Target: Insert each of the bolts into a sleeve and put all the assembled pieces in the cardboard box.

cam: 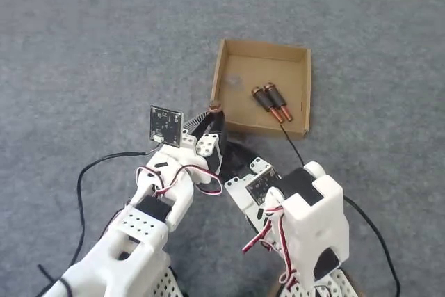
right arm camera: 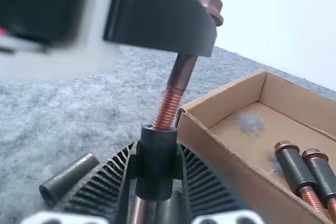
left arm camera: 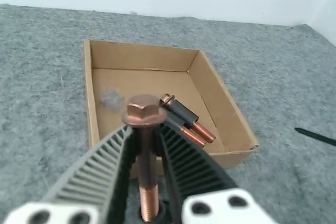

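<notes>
Grips copper bolt (left arm camera: 144, 150) in closed left jaws, head just beyond their tips. Clamps black sleeve (right arm camera: 156, 153) in right jaws, threaded tip at its mouth. Risks binding or dropping through misaligned axes, beside cardboard box (cam: 264, 50).

No readable text or labels anywhere.

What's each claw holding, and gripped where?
Left claw grips a copper bolt by its shank, below the head. Right claw grips a black sleeve around its sides, with the bolt's threaded end at its top opening.
</notes>
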You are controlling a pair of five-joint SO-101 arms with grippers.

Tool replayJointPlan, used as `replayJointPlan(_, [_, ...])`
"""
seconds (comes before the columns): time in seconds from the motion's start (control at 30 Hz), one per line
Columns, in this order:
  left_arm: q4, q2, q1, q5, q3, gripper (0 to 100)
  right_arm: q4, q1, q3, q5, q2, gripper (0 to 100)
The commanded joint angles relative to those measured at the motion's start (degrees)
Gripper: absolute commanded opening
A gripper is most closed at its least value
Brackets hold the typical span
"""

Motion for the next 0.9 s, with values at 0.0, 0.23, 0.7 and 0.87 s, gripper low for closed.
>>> replayJointPlan(0.0, [1.0, 0.5, 0.5, 0.0, 0.0, 1, -1.9, 1.9, -3.1, 0.8, -3.1, 0.6])
replayJointPlan(0.23, [-6.4, 0.5, 2.9, -0.1, 3.6, 1, -1.9, 2.1, -3.9, -0.5, -3.3, 0.6])
replayJointPlan(0.7, [-6.1, 0.6, 5.3, 0.2, 4.2, 1, -1.3, 4.0, -3.3, -4.9, -8.5, 0.6])
replayJointPlan(0.87, [-6.1, 0.6, 5.3, 0.1, 4.4, 1, -1.2, 4.0, -3.3, -4.8, -8.5, 0.6])
